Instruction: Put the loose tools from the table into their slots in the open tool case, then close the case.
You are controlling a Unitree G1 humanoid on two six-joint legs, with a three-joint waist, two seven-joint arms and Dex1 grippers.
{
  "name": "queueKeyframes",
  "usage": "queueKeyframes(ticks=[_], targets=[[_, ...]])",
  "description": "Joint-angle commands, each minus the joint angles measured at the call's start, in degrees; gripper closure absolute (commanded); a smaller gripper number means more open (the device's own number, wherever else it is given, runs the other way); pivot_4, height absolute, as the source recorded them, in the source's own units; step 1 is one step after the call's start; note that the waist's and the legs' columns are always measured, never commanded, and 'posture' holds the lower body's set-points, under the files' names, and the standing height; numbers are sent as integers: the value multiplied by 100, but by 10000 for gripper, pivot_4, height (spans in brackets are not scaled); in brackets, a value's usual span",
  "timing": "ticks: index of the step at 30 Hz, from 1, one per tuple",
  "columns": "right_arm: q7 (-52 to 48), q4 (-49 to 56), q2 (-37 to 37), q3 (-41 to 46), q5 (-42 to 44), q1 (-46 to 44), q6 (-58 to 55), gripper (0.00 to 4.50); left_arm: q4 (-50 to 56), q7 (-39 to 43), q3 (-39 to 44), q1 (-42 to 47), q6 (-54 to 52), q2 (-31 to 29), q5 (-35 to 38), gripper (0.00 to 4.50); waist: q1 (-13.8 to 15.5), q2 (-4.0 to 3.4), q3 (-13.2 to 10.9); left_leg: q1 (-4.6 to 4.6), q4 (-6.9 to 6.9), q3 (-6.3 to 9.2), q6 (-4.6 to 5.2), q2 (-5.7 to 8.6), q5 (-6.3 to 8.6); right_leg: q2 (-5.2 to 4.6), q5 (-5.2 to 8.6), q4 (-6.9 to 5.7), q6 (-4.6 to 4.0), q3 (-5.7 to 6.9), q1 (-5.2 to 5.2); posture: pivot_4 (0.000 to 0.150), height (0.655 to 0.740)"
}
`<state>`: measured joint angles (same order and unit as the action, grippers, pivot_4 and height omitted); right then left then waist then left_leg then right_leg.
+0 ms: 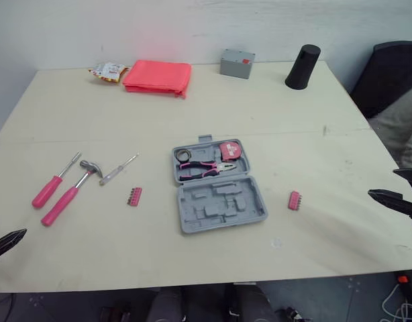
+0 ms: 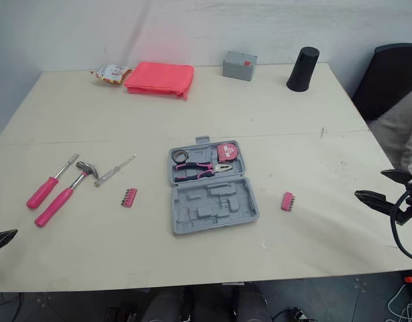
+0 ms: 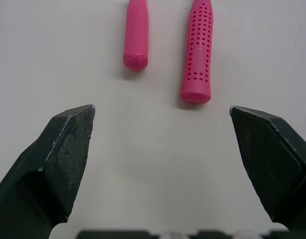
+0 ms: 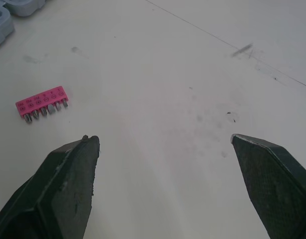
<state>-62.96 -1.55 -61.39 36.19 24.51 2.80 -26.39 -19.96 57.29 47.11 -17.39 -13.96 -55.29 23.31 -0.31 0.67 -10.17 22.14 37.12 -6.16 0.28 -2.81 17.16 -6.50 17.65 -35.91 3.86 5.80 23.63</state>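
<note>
Pale worktop (image 1: 313,100) is carrying your open tool case (image 1: 219,204), already holding pliers (image 1: 202,169) and tape measure (image 1: 231,150). Hammer (image 1: 65,201), pink screwdriver (image 1: 48,190), thin screwdriver (image 1: 117,170) and bit strip (image 1: 133,196) are lying at its nine o'clock, second bit strip (image 1: 294,200) at three. Your left claw (image 3: 162,108) and right claw (image 4: 163,138) are hanging released, empty. Slot outlines are reading unclear.

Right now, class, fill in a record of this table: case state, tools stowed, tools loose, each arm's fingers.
case: tool case, open, near half's slots empty
stowed: pliers; tape measure
loose, left of case: pink-handled screwdriver; hammer; thin screwdriver; bit strip
loose, right of case: second bit strip
left fingers: open, empty
right fingers: open, empty
</note>
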Motion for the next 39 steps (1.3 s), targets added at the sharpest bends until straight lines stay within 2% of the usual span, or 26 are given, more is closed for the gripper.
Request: queueKeyframes(ticks=[1,12,16,20,23,24,25,26,27,30,31,35,39], targets=[[56,-6,-39,140,83,-121,-4,752,1,-74,-29,80,70,-80,-64,937,1,0,0,0,0,0,0,0,0,0,0,0,0,0,0,1500,7400],[265,26,105,-12,19,-176,29,752,174,59,-532,527,-216,-240,-62,937,-4,1,1,-2,3,-9,2,2,-1,0,-1,-5,3,6,0,1500,7400],[411,110,30,-227,-55,-333,-77,752,841,124,-874,936,-523,-312,139,937,15,2,1,-4,9,-10,5,1,-4,0,-3,-10,6,8,-3,1500,7400],[701,598,122,-672,0,-623,-403,752,1690,-152,-1678,1376,-1131,-51,198,937,11,-5,0,-2,5,-12,4,5,-5,-2,-5,-8,9,-2,-3,1500,7400],[1051,819,169,-1224,-194,-1071,-526,9276,2506,-272,-2432,1765,-1515,107,235,9771,-9,-4,-1,-3,8,-17,1,4,-8,4,-6,-13,11,0,-2,1500,7400],[1161,849,197,-1379,-197,-1266,-637,14276,2719,-324,-2656,1924,-1657,141,238,14031,-15,-4,-1,-4,9,-20,0,4,-8,7,-7,-16,12,1,-2,1500,7400],[1248,873,266,-1621,-186,-1559,-772,18672,2902,-388,-3093,2172,-1680,142,1,18235,-15,-3,-1,-5,13,-23,0,4,-9,9,-9,-18,16,3,-2,1500,7400],[1305,903,336,-1910,-236,-1802,-854,25331,3099,-416,-3598,2410,-1635,130,-317,24270,-11,-3,-1,-6,17,-25,-11,4,-17,11,-11,-20,20,5,-1,1500,7400],[1349,892,409,-2187,-329,-2016,-883,29185,3206,-472,-3987,2682,-1681,187,-491,27982,-5,-4,-1,-4,20,-26,-17,4,-20,14,-12,-22,21,7,0,1500,7400],[1483,712,662,-2793,-638,-2422,-769,44916,3260,-749,-4546,3333,-2148,627,-488,42047,22,-3,-1,-7,20,-35,-29,8,-28,23,-14,-22,25,11,-1,1500,7400],[1498,627,745,-2987,-745,-2536,-714,45000,3273,-799,-4728,3486,-2243,777,-509,44673,25,-3,-1,-7,21,-38,-29,7,-28,26,-14,-19,25,10,-1,1500,7400],[1586,250,1207,-3696,-1143,-3018,-522,45000,2802,-952,-5426,3950,-2051,1208,-1012,44673,9,-2,-1,3,38,-61,-17,6,-34,63,-23,-27,42,-3,3,1500,7400],[1651,-119,1604,-4043,-1394,-3331,-356,45000,2362,-1199,-5466,4268,-2015,1681,-1079,44673,15,-2,-1,9,70,-65,-4,1,-27,68,-27,-15,48,-8,4,1500,7400]])
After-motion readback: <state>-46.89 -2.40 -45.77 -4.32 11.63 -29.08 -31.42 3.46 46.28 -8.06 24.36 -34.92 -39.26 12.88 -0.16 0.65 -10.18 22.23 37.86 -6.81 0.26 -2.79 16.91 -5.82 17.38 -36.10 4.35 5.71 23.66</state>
